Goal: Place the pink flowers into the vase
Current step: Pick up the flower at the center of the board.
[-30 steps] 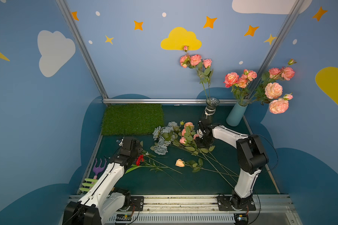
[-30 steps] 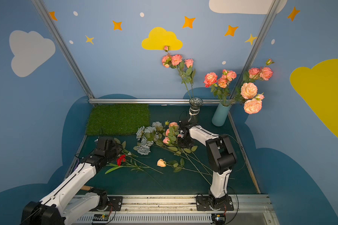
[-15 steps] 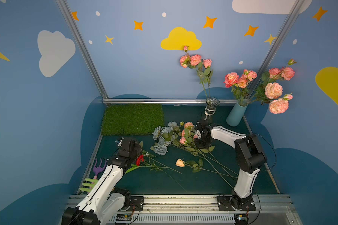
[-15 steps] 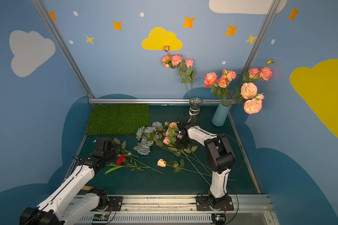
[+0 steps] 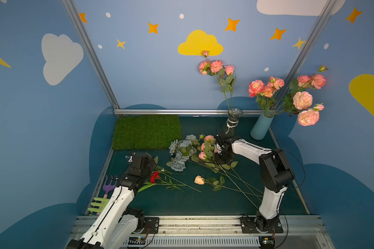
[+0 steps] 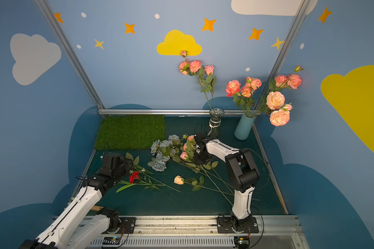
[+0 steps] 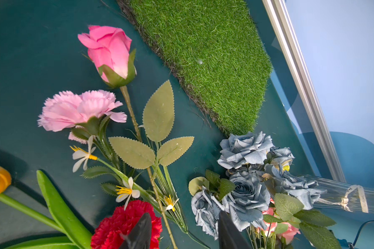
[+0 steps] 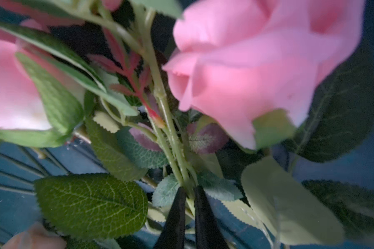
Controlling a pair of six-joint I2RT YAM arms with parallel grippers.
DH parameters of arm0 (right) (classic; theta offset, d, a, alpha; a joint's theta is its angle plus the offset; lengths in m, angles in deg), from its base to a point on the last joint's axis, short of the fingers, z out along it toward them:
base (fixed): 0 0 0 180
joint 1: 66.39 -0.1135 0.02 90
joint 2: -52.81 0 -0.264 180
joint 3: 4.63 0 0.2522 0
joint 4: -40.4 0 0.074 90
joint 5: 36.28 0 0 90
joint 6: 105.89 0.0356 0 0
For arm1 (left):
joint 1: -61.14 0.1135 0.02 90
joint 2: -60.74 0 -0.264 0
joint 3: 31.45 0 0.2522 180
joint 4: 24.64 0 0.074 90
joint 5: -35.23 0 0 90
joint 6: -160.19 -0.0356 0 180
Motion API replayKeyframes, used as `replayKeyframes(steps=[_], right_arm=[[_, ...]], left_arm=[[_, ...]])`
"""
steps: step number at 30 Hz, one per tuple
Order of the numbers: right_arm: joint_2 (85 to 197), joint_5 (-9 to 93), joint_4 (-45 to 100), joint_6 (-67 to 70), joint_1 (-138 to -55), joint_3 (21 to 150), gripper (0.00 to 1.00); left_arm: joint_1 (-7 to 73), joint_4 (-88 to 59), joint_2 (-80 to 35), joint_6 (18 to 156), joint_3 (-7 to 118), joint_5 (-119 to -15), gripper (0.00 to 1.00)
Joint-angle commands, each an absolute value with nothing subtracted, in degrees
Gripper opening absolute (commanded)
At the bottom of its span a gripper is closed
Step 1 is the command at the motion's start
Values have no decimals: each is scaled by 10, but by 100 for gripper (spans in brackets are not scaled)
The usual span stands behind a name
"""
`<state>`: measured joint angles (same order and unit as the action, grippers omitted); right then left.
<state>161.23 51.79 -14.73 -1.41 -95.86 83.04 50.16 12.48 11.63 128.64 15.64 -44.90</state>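
Robot test cell dressed as a garden set: aluminium frame posts (image 5: pixel 92 54), blue panels (image 5: pixel 149 75) printed with clouds (image 5: pixel 200 43) and stars (image 5: pixel 153 28), arms (image 5: pixel 249 148) bolted to a front rail (image 5: pixel 203 222).

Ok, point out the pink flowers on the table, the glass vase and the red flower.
pink flowers (image 5: pixel 202 155), in a top view, one bloom.
glass vase (image 5: pixel 239 113), in a top view, flared rim.
red flower (image 5: pixel 154 176), in a top view, its bloom.

Some pink flowers (image 5: pixel 202 155) lie in a spray on the tabletop (image 5: pixel 203 204), stems trailing frontward; others stand in the glass vase (image 5: pixel 234 120) and the teal vase (image 5: pixel 260 129).
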Motion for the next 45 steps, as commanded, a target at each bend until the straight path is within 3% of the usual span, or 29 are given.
replayKeyframes(steps=[1,13,18,33,45], right_arm=[[1624,516,-155,-18,-962,833,16],[1659,516,-143,-18,-964,832,17],[1648,527,-143,-20,-967,831,0],[1556,621,-159,-60,-987,870,0],[1465,725,-9,-104,-998,857,0]], left_arm=[[503,142,126,1278,171,-449,51],[503,143,133,1279,166,-452,51],[503,144,135,1278,165,-452,51],[503,138,141,1281,165,-451,51],[503,115,144,1280,155,-458,51]])
